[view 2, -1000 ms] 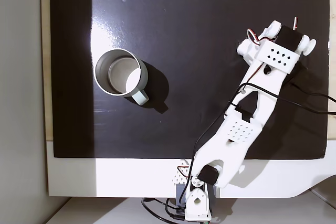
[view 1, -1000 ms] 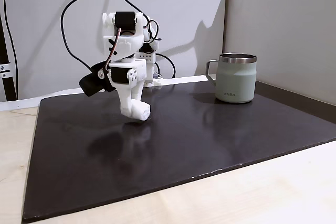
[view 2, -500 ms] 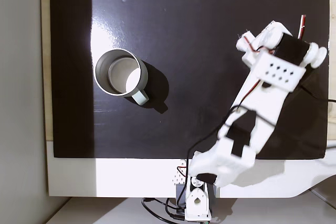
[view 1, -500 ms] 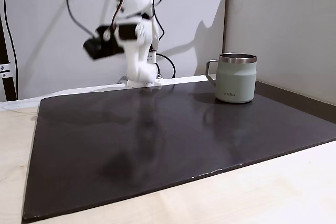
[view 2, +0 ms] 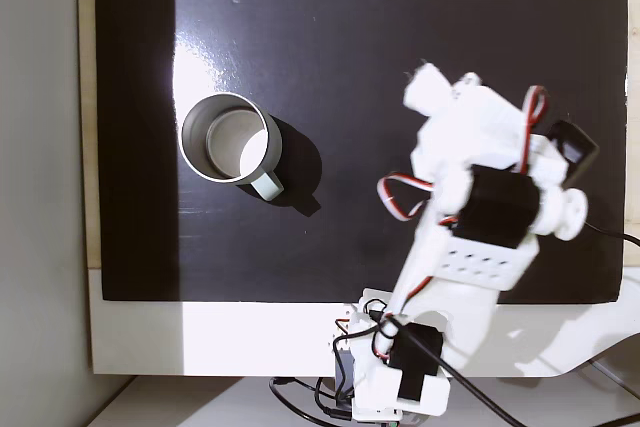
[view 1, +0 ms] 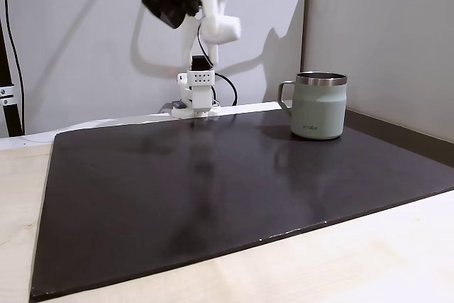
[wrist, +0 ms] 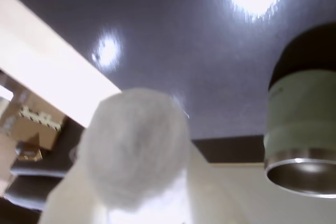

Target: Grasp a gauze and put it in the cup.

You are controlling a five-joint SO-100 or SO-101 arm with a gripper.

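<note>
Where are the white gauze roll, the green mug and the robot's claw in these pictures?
gauze (wrist: 134,145): wrist view, its fuzzy round end.
cup (view 1: 318,108): fixed side view, its green wall.
gripper (view 2: 428,87): fixed top view, its white tip, raised over the mat.

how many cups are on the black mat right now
1. The cup stands upright near the mat's back right corner in a fixed view; in another fixed view it is at the left, apart from the gripper holding the gauze.
</note>
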